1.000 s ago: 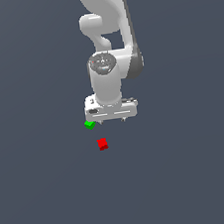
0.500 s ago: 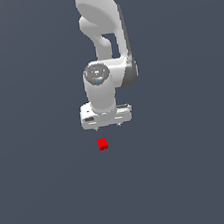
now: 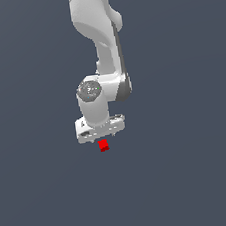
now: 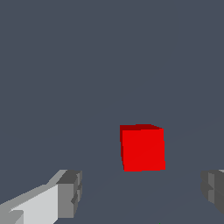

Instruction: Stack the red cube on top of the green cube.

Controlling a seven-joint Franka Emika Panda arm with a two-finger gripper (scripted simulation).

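Observation:
The red cube [image 3: 104, 146] sits on the grey floor just below the white gripper hand [image 3: 101, 128] in the exterior view. In the wrist view the red cube [image 4: 142, 148] lies ahead of my gripper [image 4: 142, 190], between the lines of its two spread fingers [image 4: 70, 192], not touched. The gripper is open and empty. The green cube is hidden in the exterior view, behind the gripper hand, and is out of the wrist view.
The white arm [image 3: 100, 41] rises from the gripper toward the top of the exterior view. The floor [image 3: 194, 175] is a plain dark grey surface with no other objects in sight.
The gripper has moved down and toward the red cube, closing the gap to it. Its hand now covers the green cube, which showed at its left side a second ago.

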